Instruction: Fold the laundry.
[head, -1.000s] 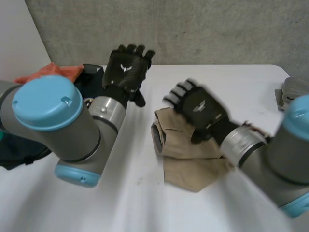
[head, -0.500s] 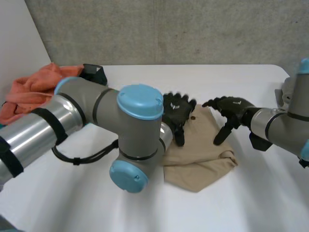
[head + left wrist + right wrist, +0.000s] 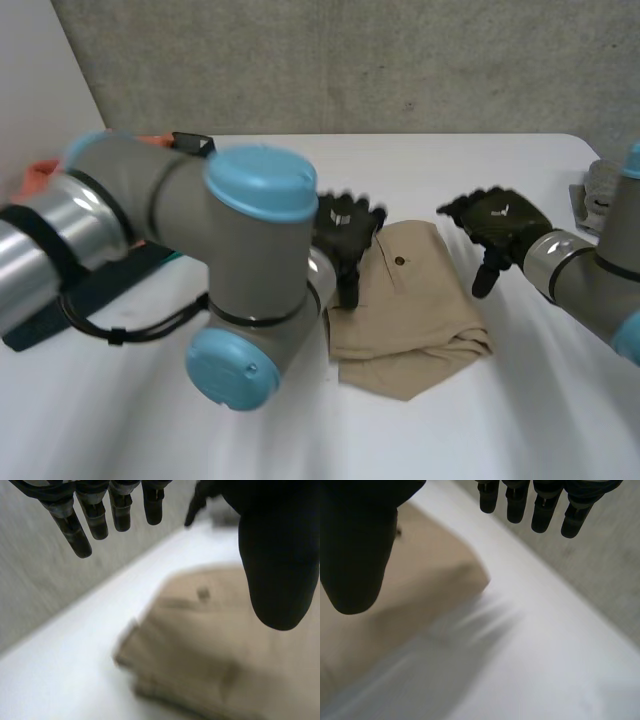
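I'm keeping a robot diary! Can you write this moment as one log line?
left hand: open, above edge of tan cloth | right hand: open, beside tan cloth | tan cloth: folded, on table, ungripped

tan folded garment (image 3: 410, 300), small dark button on top, flat on white table (image 3: 500, 420)

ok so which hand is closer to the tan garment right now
Left. The left hand hangs open over the tan garment at its left edge. The right hand is open just off the garment's right side, above the white table.
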`<action>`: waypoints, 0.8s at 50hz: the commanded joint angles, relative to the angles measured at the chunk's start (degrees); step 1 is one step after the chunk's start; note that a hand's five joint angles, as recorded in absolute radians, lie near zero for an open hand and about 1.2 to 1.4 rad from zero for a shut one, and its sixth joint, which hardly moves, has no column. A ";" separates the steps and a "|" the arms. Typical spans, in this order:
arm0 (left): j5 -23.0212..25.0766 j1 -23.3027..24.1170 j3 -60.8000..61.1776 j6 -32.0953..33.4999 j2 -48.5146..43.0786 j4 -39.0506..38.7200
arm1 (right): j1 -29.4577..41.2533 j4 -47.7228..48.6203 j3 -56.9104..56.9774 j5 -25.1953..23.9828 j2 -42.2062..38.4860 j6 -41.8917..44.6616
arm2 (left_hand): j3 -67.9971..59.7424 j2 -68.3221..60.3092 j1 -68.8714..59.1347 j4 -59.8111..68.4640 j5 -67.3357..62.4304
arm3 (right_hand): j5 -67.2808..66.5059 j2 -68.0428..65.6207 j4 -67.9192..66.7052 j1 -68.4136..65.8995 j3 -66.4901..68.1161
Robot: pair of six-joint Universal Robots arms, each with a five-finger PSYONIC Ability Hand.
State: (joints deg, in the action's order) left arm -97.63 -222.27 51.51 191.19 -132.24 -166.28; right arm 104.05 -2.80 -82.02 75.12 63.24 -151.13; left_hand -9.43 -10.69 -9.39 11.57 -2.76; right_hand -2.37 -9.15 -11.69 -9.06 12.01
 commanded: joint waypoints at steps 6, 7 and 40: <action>23.61 -5.63 -3.26 -0.38 9.37 -5.20 | 4.40 21.16 -33.61 -4.35 15.34 6.55 | -0.78 0.47 -0.83 -1.36 2.55 | 2.37 -0.85 1.69 -0.94 -2.01; 28.94 -5.98 -3.61 -0.99 9.45 -4.07 | 4.23 21.78 -34.86 -4.98 15.34 6.55 | -0.78 0.47 -0.83 -1.36 2.55 | 2.37 -0.85 1.69 -0.94 -2.01; 35.85 -5.54 -2.91 -3.46 8.49 -1.94 | 6.95 49.47 -29.43 -6.13 -1.80 5.76 | -0.78 0.47 -0.83 -1.36 2.55 | -67.63 -70.85 -68.31 -70.94 67.99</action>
State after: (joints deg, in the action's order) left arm -61.81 -227.74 48.66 187.72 -123.95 -168.23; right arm 109.90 46.59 -114.13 68.82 61.44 -144.69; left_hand -9.43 -10.69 -9.39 11.57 -2.76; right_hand -42.62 -62.20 -61.87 -53.07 61.69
